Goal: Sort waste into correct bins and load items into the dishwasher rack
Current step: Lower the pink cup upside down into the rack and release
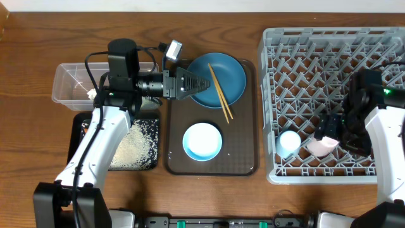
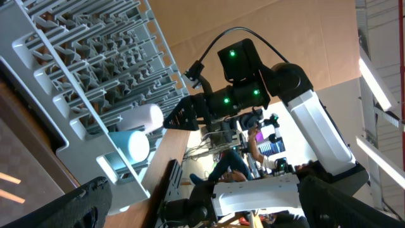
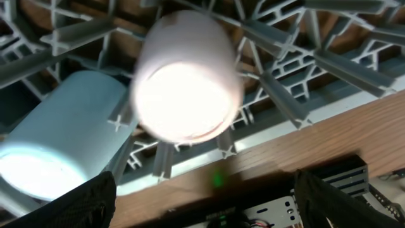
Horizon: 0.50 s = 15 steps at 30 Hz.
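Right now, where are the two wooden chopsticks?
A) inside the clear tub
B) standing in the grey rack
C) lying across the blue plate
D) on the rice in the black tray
C: the overhead view shows the chopsticks lying across the blue plate, their near ends reaching past its rim over the brown tray.

Wooden table [image 1: 38, 38], grey rack [image 1: 263, 95], brown tray [image 1: 242, 152], clear tub [image 1: 63, 82], black tray [image 1: 73, 143]

One light blue cup [image 1: 290, 140] and one pale pink cup [image 1: 323, 145] lie in the single large square grey plastic rack [image 1: 316, 50]; left of it sit one round blue plate [image 1: 234, 76], one white-blue bowl [image 1: 202, 140], two wooden chopsticks [image 1: 219, 92], one dark brown serving tray [image 1: 243, 145], one clear plastic tub [image 1: 66, 82] and one shallow black tray [image 1: 74, 136].
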Available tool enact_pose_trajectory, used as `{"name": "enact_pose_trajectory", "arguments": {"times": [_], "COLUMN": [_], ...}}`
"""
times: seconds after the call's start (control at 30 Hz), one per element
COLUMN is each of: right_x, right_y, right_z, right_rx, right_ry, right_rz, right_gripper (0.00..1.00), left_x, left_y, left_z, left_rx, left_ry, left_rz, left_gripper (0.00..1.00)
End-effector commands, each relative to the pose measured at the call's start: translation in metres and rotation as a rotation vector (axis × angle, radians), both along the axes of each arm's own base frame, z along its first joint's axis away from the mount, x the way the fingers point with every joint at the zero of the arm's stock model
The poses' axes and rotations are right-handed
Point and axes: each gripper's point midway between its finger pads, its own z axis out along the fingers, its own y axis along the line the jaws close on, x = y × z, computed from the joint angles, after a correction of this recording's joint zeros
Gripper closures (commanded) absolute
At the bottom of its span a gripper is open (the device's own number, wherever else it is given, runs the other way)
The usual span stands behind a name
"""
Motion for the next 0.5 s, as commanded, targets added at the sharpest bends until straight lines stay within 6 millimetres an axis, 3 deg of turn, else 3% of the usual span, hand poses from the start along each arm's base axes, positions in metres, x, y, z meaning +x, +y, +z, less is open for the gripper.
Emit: {"name": "enact_pose_trajectory", "arguments": {"times": [0.0, 0.13, 0.27, 0.37, 0.47], "right_x": [0.016, 0.033, 0.043, 0.044, 0.042], "right_y": [0.009, 0.038, 0.081, 0.104, 0.112], "right_z": [0.022, 0.056, 0.088, 0.101, 0.106], "right_rx": [0.065, 0.227, 0.467, 0.614, 0.671], "right_ry": [-0.074, -0.195, -0.333, -0.391, -0.4], "right_rz": [0.068, 0.245, 0.392, 0.429, 0.426], "right_gripper": [0.11, 0.09, 0.01, 0.01, 0.01], "left_x": [-0.001, 0.0, 0.0, -0.001, -0.001], "left_y": [0.001, 0.001, 0.001, 0.001, 0.001], "left_z": [0.0, 0.0, 0.0, 0.0, 0.0], "left_rx": [-0.002, -0.002, -0.002, -0.002, -0.002], "left_ry": [-0.013, -0.013, -0.013, -0.013, -0.013], "left_rz": [-0.003, -0.003, -0.003, -0.003, -0.003], "left_gripper": [0.04, 0.04, 0.04, 0.03, 0.04]}}
